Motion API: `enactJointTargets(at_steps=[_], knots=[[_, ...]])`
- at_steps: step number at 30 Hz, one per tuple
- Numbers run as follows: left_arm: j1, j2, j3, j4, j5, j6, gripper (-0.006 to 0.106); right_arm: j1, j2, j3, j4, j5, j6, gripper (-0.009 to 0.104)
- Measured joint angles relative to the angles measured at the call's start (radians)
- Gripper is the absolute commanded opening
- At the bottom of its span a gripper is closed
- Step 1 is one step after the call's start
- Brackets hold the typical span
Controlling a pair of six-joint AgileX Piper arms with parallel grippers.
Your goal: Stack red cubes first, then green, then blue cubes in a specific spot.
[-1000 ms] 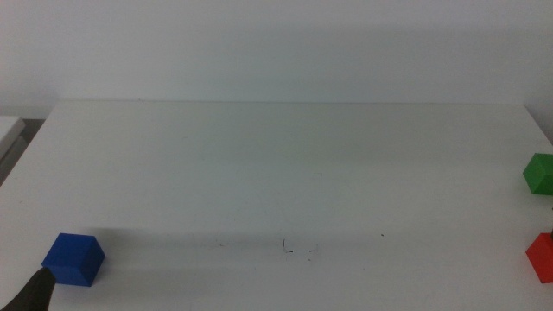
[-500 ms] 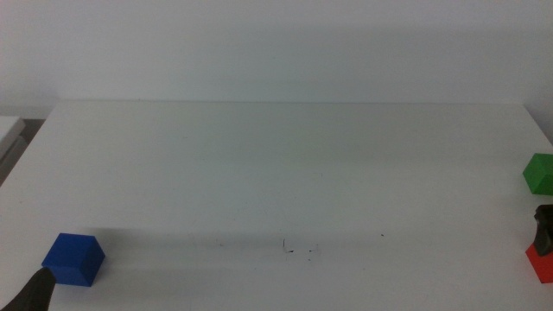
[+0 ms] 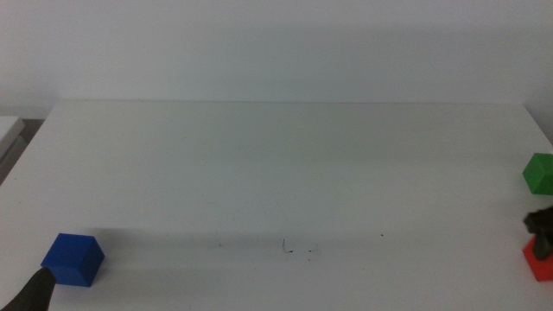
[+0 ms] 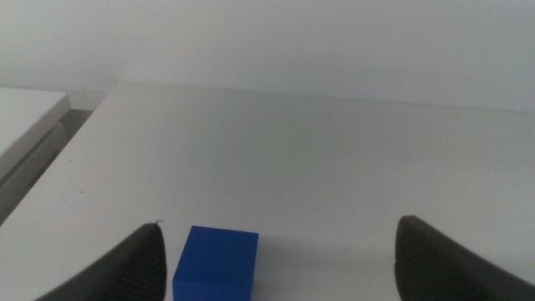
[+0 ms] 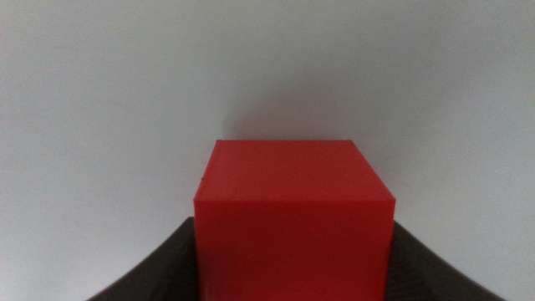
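Between the right end effector (image 5: 292,280) jaws sits the red cube (image 5: 292,221).

Even, soft light washes the white table (image 3: 285,164) – bright, without glare. A faint grey band of shade crosses it in the middle view. In the right wrist view the red cube (image 5: 292,213) looks soft – the dark fingers (image 5: 155,272) beside it blur.

From my remote seat this reads as a lab or test bench: I see a plain white desk (image 3: 276,173) against a bare white wall (image 3: 276,43), with only small coloured cubes on it. A few faint pen marks (image 3: 298,250) sit on the desk surface, like a marked reference spot.
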Motion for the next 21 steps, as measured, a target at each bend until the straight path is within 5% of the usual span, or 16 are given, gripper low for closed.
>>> enactJointTargets(at_steps=[8, 15, 21], knots=[[0.0, 0.0, 0.0, 0.0, 0.0, 0.0, 0.094, 0.406, -0.025, -0.287, -0.182, 0.131, 0.519, 0.006], [0.0, 0.0, 0.0, 0.0, 0.0, 0.0, 0.094, 0.732, 0.245, -0.664, -0.178, 0.284, 0.805, 0.006], [0.0, 0.0, 0.0, 0.0, 0.0, 0.0, 0.094, 0.836, 0.464, -0.905, -0.089, 0.299, 0.852, 0.006]])
